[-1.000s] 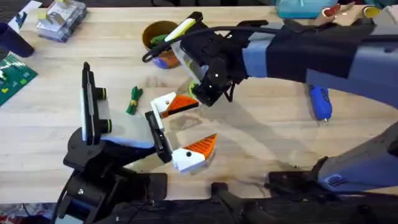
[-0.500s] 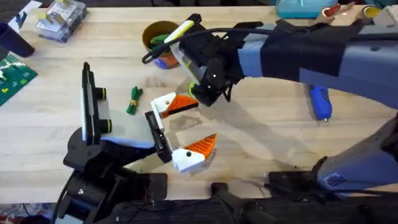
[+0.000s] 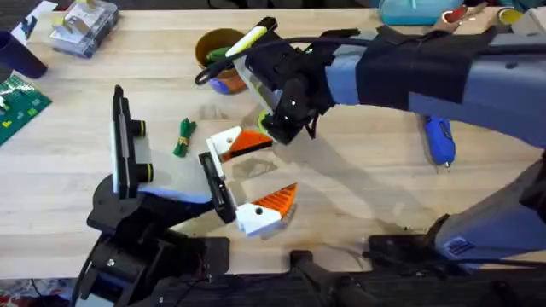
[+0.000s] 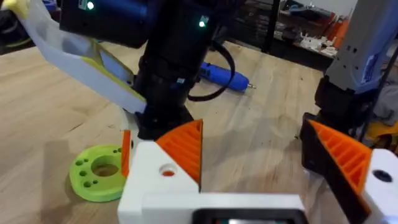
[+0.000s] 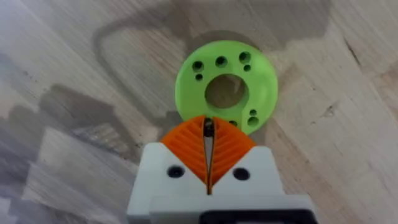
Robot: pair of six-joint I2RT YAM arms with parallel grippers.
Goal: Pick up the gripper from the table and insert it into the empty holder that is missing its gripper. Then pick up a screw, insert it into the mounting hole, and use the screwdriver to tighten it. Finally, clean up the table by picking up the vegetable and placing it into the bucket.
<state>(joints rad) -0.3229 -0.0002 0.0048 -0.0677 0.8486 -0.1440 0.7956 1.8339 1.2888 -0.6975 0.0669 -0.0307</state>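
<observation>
Right wrist view: right gripper (image 5: 208,144) points straight down over green disc (image 5: 226,85), pads pinching a small dark screw (image 5: 208,129).

The right arm reaches from the near right across the middle of the tabletop (image 3: 367,179), wrist bent downward, its hand (image 5: 208,140) low over the wood. Its two orange fingers (image 5: 186,149) are pressed together at the tips, with a tiny dark thing pinched between them. The left arm sits folded at the near left, its hand (image 4: 261,162) spread apart.
</observation>
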